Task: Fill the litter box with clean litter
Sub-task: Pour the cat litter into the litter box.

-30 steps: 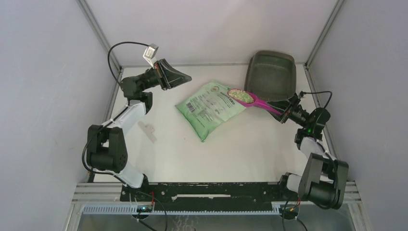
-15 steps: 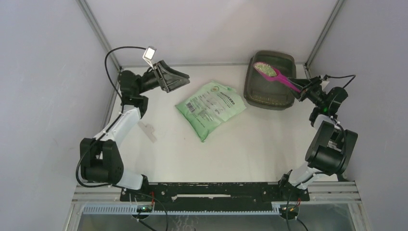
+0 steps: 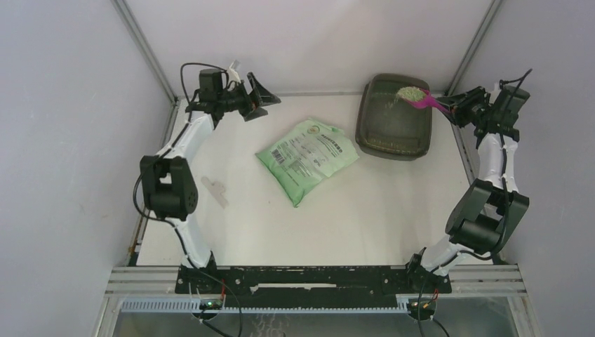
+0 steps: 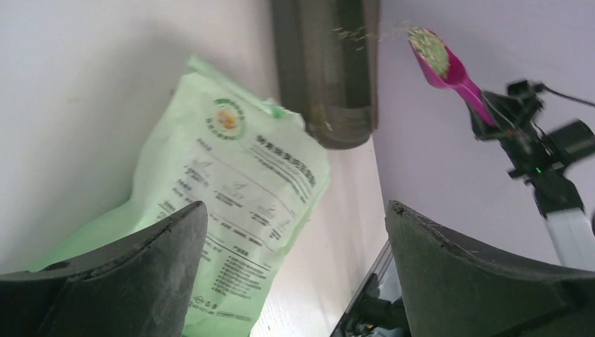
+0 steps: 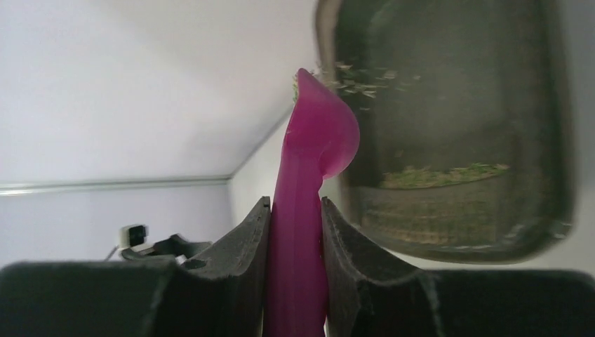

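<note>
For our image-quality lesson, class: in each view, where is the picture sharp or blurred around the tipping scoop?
Top external: even light; the magenta scoop is sharp, the clean litter leaving it a faint smear over the litter box. Left wrist: falling granules streak, the right arm blurs. Right wrist: grains blur at the scoop's tip.

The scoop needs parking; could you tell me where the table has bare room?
Bare: the table between bag and near edge, and the patch just nearer than the litter box. Crowded: the far right, where the right hand holds the scoop over it.
</note>
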{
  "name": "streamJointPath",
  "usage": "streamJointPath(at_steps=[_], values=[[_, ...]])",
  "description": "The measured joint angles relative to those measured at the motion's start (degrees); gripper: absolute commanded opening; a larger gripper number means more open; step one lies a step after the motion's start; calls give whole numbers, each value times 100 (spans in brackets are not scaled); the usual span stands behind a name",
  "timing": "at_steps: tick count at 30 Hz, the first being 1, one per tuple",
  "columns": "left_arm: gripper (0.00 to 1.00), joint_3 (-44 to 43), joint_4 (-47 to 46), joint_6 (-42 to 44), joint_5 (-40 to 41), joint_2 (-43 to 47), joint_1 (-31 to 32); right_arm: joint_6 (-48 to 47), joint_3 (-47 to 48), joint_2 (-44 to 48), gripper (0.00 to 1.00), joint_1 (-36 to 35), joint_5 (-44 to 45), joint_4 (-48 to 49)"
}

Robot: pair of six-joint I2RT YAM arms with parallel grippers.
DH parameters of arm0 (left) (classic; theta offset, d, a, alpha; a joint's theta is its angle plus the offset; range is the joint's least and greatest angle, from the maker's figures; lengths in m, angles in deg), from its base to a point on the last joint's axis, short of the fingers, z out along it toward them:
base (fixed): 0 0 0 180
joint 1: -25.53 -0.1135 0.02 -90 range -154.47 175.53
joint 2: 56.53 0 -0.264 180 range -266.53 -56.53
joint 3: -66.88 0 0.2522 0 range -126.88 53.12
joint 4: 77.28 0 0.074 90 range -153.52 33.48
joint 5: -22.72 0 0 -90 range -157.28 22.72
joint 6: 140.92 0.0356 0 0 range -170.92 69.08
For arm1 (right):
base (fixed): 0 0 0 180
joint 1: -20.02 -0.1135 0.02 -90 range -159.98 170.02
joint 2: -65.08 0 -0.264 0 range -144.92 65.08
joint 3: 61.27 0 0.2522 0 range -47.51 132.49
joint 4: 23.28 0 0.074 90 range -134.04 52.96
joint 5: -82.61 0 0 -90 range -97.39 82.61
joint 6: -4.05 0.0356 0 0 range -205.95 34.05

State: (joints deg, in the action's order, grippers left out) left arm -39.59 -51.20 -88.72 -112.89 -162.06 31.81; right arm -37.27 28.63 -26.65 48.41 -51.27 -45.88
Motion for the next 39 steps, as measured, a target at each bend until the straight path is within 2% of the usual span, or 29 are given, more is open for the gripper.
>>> streamJointPath(at_steps=[5, 15, 19, 24, 26, 29, 34, 39], values=[[100, -549, 289, -291, 114, -994, -50, -1123, 852, -98, 0, -577, 1202, -1325], [100, -2968, 542, -404, 332, -2664, -35, -2610, 1989, -857, 0, -1985, 3506, -2601], [100, -3379, 459, -404, 323, -3099, 26, -3091, 2315, -1091, 0, -2470, 4470, -2715], [100, -3746, 376, -219, 321, -3539, 197, -3862, 2286, -1095, 0, -3237, 6059, -2557], [100, -3818, 308, -114, 323, -3630, 258, -4039, 2197, -1060, 0, -3427, 6382, -2439], [100, -3919, 127, -79, 240, -3766, 313, -4048, 1954, -894, 0, -3560, 6356, -2352], [100, -4317, -435, -144, -63, -4249, 295, -3681, 1316, -201, 0, -3069, 5700, -2293], [100, -4376, -575, -177, -229, -4645, 304, -3303, 979, 400, 0, -2754, 4975, -2197]])
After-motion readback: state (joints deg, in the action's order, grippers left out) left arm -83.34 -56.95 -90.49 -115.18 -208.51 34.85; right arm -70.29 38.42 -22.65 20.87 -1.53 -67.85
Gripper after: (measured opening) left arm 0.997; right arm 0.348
